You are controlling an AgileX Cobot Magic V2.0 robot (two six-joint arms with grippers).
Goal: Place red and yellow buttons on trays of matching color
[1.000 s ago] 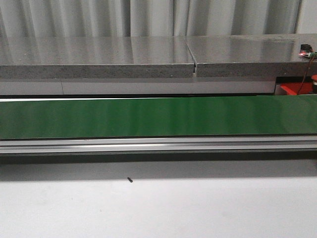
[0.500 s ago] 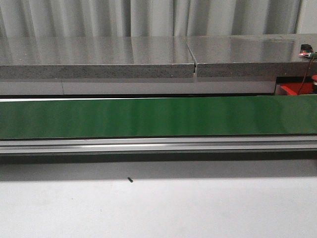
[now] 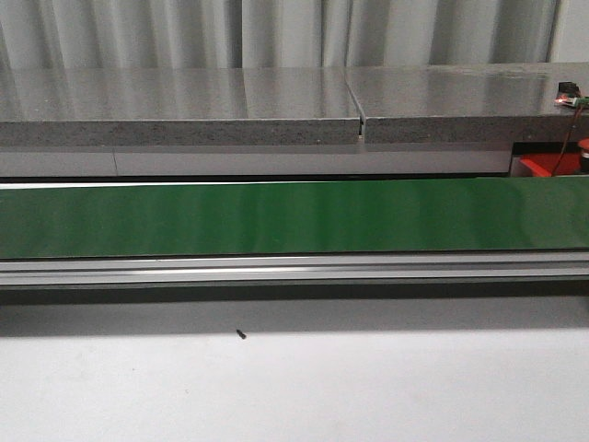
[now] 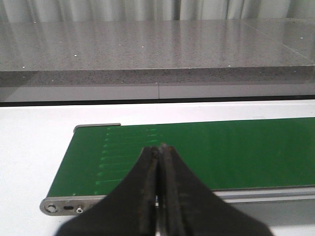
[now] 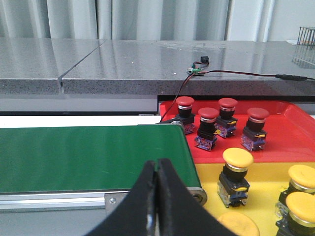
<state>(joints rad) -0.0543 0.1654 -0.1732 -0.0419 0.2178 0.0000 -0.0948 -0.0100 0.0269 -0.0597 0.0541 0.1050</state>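
The front view takes in only the long green conveyor belt (image 3: 294, 216) on its aluminium rail, the grey speckled stone counter (image 3: 184, 106) behind it, the white desk (image 3: 294, 387) in front with a tiny dark speck (image 3: 241, 334) on it, and a sliver of red at the belt's right end; neither arm shows there.

The right wrist view alone reveals the task's things. At the belt's right end (image 5: 88, 157) a red plastic tray (image 5: 290, 132) holds four red mushroom-head push buttons (image 5: 208, 128), standing upright on dark bodies with blue bases. Just beside it, nearer the camera, a yellow plastic tray (image 5: 268, 187) holds yellow mushroom-head push buttons (image 5: 237, 174), four at least partly visible. A thin red and black wire (image 5: 236, 73) lies on the counter behind.

The right gripper (image 5: 157, 169) has its dark fingers pressed together, holding nothing. In the left wrist view, the left gripper (image 4: 158, 155) hangs over the belt's left end, fingers likewise closed and empty.
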